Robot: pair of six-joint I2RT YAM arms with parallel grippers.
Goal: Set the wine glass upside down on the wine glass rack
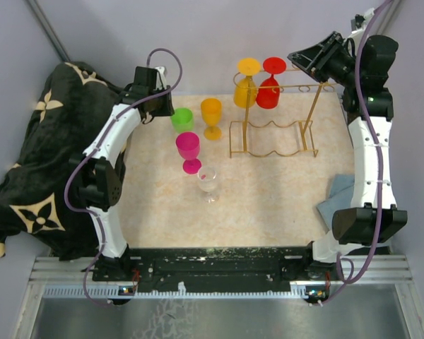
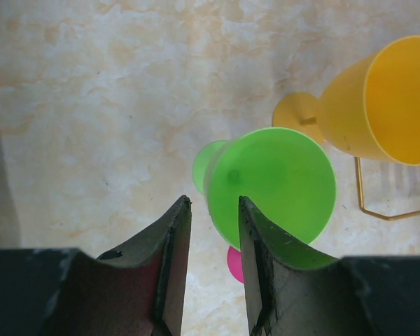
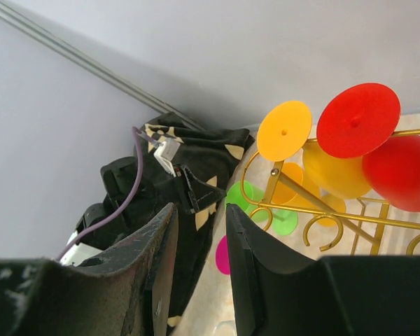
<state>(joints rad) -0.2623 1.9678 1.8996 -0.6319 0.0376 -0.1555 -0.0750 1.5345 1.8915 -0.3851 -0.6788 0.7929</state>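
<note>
Left gripper (image 2: 213, 210), jaws slightly apart, beside green glass (image 2: 273, 185); pink glass (image 2: 234, 264) mostly hidden.

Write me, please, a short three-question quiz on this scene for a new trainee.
1. True or false: three glasses hang upside down on the wine glass rack.
2. Which glass stands nearest the left tool? A pink glass, B green glass, C clear glass.
3. Fill in: ___ glasses stand upright on the table.

Key:
1. False: only two hang there, the yellow glass and the red glass.
2. B.
3. Four.
</note>
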